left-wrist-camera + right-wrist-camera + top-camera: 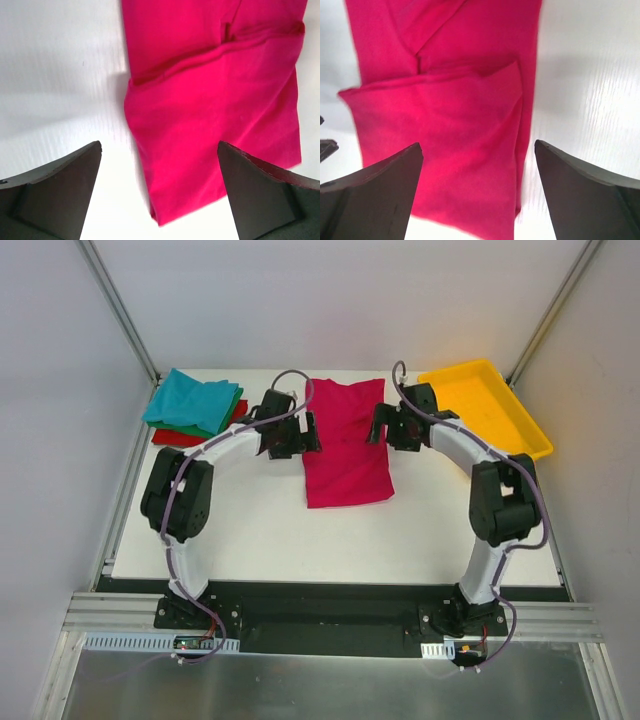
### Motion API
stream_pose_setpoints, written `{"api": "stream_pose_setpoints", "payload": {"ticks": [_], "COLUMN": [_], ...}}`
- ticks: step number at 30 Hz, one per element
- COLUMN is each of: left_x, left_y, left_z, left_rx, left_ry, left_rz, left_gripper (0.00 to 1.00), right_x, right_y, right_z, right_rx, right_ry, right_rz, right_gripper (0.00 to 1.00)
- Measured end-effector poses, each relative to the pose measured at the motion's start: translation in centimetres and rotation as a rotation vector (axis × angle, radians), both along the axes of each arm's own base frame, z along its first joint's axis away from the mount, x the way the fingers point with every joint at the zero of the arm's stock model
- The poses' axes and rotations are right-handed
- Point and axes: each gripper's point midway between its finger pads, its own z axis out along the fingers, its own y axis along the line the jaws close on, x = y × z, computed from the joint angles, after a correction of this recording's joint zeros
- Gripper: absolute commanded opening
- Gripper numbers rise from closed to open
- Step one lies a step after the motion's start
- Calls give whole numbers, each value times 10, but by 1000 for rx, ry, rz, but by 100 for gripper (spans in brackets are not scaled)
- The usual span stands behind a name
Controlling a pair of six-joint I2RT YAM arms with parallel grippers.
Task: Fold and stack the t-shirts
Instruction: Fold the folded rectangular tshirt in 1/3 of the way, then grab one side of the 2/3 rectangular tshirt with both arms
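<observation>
Surface: a white table [260,530], matte, with a faint sheen in the wrist views.
Room: plain pale walls on three sides, with a metal post at each far corner; a metal rail ran along the near edge under the arm bases.
Tray: yellow [505,405], at the far right corner, lying askew to the table edge.
Stack: folded tees [192,400] at the far left corner, teal on top, green and red edges showing under it.
Left pincer: [290,435] jaws spread wide and gripping nothing; it hung over the left edge of the pink tee [345,445], cloth under one finger [260,195] and bare table under the other.
Right pincer: [393,425] also spread wide and empty, over the tee's right edge, with most of the cloth lying between and below its fingers [375,195].
Tee's place: mid-table towards the far edge, between the two pincers, well apart from stack and tray.
Tee's look: magenta-pink, flat, folded into a long narrow strip running far to near; a doubled layer made a creased edge across its width, and the side edges were slightly uneven.
</observation>
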Motion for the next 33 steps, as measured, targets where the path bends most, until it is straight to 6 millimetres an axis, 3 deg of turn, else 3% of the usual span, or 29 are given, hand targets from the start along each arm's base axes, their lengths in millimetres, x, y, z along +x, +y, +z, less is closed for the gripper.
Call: {"api": "stream_pose_setpoints", "payload": {"ticks": [5, 8, 14, 17, 21, 26, 31, 33], "left_x": [-37, -63, -121, -136, -138, -141, -142, -139], "left_y": [14, 17, 19, 15, 7, 3, 2, -1], "left_z": [22, 27, -8, -18, -16, -28, -40, -41], "left_rx": [-25, -62, -76, -70, -88, -80, -74, -76], "left_ry": [-16, -6, 122, 163, 168, 205, 245, 243], "left_rz": [-2, -21, -46, -58, -54, -45, -28, -28], "left_gripper": [99, 99, 95, 91, 83, 77, 70, 65], "right_x": [-46, -69, -112, -120, -127, -142, -139, -137], "right_y": [7, 10, -8, -13, -15, -20, -22, -22], "right_z": [30, 36, 0, -24, -44, -61, -64, -65], "right_rx": [69, 94, 79, 80, 89, 88, 93, 99], "right_ry": [-36, -57, 51, 134, 201, 255, 244, 241], "right_rz": [63, 85, 24, -26, -77, -125, -154, -158], "right_gripper": [96, 96, 96, 72, 45, 25, 17, 7]}}
